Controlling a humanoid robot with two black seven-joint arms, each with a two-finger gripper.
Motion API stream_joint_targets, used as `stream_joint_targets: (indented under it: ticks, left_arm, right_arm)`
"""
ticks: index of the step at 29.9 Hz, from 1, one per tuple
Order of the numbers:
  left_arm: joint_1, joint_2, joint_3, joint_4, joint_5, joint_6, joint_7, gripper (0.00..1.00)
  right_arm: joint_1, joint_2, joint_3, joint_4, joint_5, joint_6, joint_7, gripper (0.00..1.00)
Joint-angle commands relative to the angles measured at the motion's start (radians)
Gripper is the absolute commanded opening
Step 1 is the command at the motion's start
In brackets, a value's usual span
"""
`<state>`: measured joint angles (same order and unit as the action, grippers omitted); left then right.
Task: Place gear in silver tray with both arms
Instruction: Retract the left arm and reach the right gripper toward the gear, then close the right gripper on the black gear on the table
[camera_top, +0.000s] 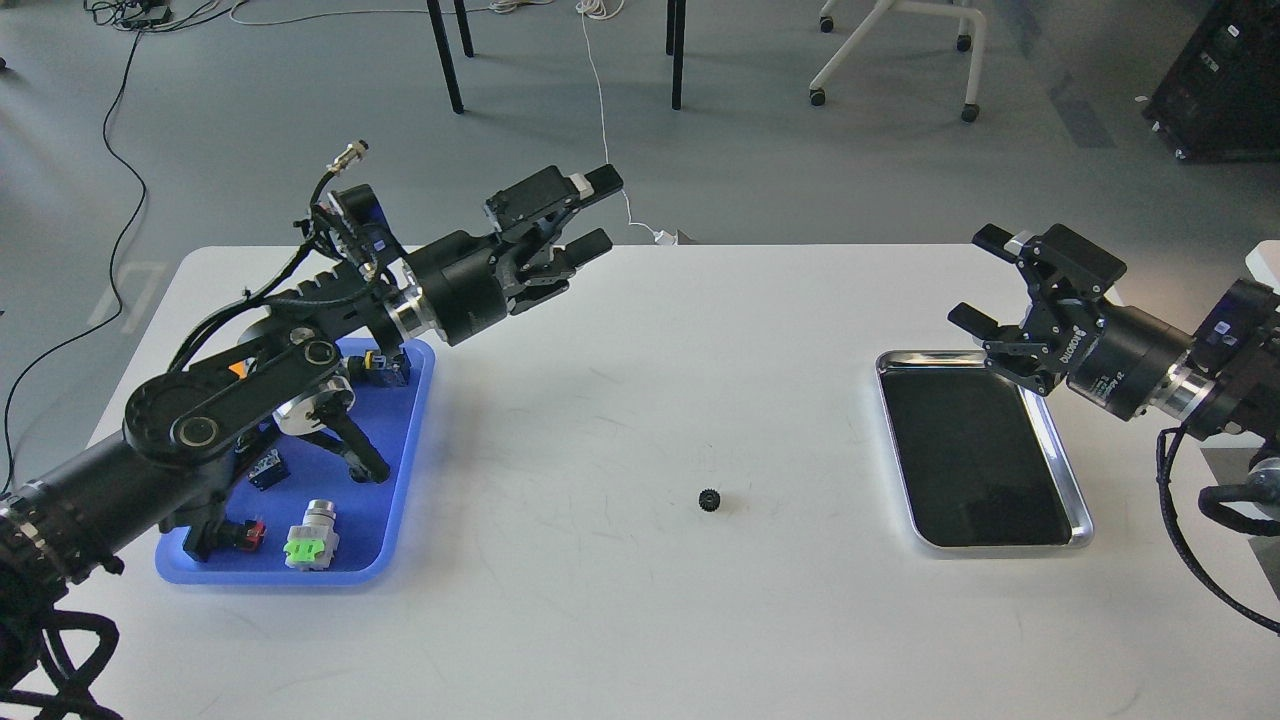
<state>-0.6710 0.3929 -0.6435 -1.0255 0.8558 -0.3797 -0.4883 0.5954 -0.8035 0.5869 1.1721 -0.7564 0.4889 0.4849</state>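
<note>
The left gripper (598, 212) hangs above the table's (640, 600) far edge, its two fingers spread wide apart with nothing between them. It touches nothing. The right gripper (975, 280) is likewise spread wide and empty, poised over the far corner of the silver tray (1083, 520); whether it touches the rim cannot be told, though it appears to be held above it.

One gear (711, 500), small and dark, lies alone on the white table, roughly midway between the two trays and nearer the front edge than either gripper. It is well apart from both grippers and from the silver tray.

There is one silver tray, on the right side of the table, its dark mirror-like bottom bare. There is one blue tray (400, 520) on the left, partly hidden under the left arm (230, 400). In it several small parts show: a grey piece with a green front (312, 538) near the front edge, a black piece with a red end (240, 535) beside it, a small dark block (268, 468) farther back, and a black piece with yellow (385, 368) at the far end. More may lie beneath the arm; the count there cannot be told.

Two arms, two grippers, two trays, one gear.
</note>
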Motion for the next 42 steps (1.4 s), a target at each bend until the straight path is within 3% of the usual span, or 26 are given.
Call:
stream_joint_targets:
  ticks: [1,9,18,35,42]
  left_arm:
    - [0.149,0.006,-0.163,-0.001,-0.014,-0.004,0.000,0.98]
    - [0.307,0.001,-0.367,-0.002,-0.253,-0.028,0.000,0.98]
    - [0.326,0.001,-0.410,-0.004,-0.271,-0.031,0.000,0.98]
    - [0.332,0.014,-0.410,-0.042,-0.270,-0.035,0.000,0.98]
    - [0.332,0.014,-0.419,-0.042,-0.270,-0.036,0.000,0.98]
  right_arm:
    - [0.163,0.004,-0.160,0.021,-0.185,0.000,0.004,1.00]
    - [0.503,0.107,-0.518,0.020,-0.473,0.000,0.004,1.00]
    - [0.613,0.276,-0.665,0.009,-0.813,0.000,0.004,1.00]
    - [0.718,0.596,-0.884,-0.144,-0.908,0.000,0.004,0.98]
    - [0.719,0.621,-0.917,-0.175,-0.913,0.000,0.004,0.87]
